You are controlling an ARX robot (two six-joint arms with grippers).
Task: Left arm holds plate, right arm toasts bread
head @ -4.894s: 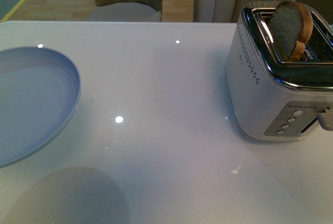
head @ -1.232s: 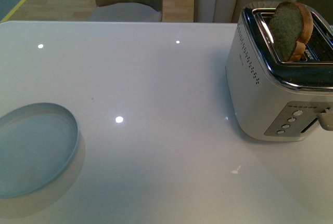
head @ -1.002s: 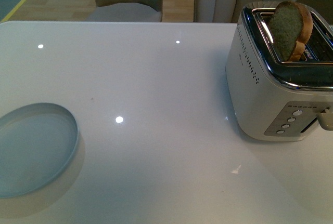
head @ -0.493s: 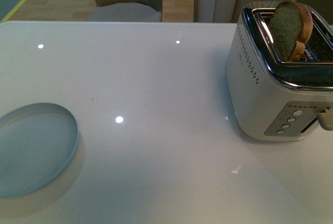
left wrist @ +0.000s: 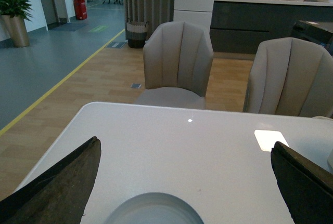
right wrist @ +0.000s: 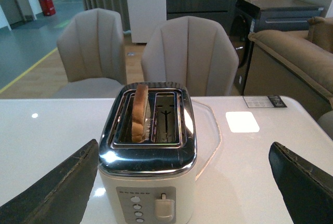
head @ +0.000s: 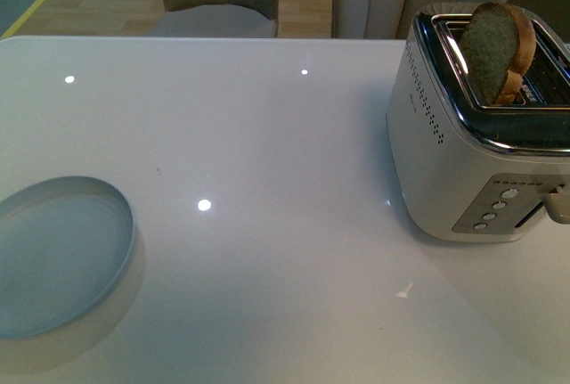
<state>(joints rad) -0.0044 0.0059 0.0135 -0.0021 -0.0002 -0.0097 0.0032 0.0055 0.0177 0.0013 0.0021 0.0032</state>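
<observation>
The pale blue-white plate (head: pixel 58 255) lies flat on the white table at the front left; its far rim shows in the left wrist view (left wrist: pixel 154 211). The bread slice (head: pixel 499 41) stands upright in the toaster's (head: pixel 481 134) left slot, its top half sticking out; it also shows in the right wrist view (right wrist: pixel 139 112). My left gripper (left wrist: pixel 187 182) is open and empty above the plate's near side, with its dark fingers (left wrist: pixel 62 182) spread wide. My right gripper (right wrist: pixel 184 182) is open and empty, facing the front of the toaster (right wrist: pixel 151 156). Neither arm shows in the front view.
The toaster's lever (right wrist: pixel 163 207) and several round buttons (right wrist: pixel 136 211) face my right gripper. Two beige chairs (left wrist: pixel 178 63) stand behind the table's far edge. A power cord (right wrist: pixel 216 135) curves on the table beside the toaster.
Earlier the plate looked larger and sat higher at the far left; now it lies flat, lower on the table. In the last second nothing has moved.
</observation>
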